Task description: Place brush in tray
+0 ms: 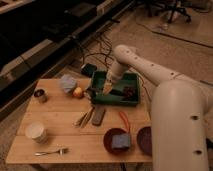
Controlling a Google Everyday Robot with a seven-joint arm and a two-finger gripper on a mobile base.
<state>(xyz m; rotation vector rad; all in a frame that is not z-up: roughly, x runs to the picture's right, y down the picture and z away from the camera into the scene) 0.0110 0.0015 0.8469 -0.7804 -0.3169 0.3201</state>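
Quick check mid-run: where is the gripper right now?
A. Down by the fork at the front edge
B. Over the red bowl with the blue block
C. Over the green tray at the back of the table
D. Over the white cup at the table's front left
C. The gripper hangs over the left part of the tray, far from the cup, fork and bowl.

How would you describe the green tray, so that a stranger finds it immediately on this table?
Start at the wooden table and look to its far right corner, below the white arm. There lies the tray, with the gripper hanging over its left part. It is the only green, rectangular container; the bowls near the front are round and dark red.
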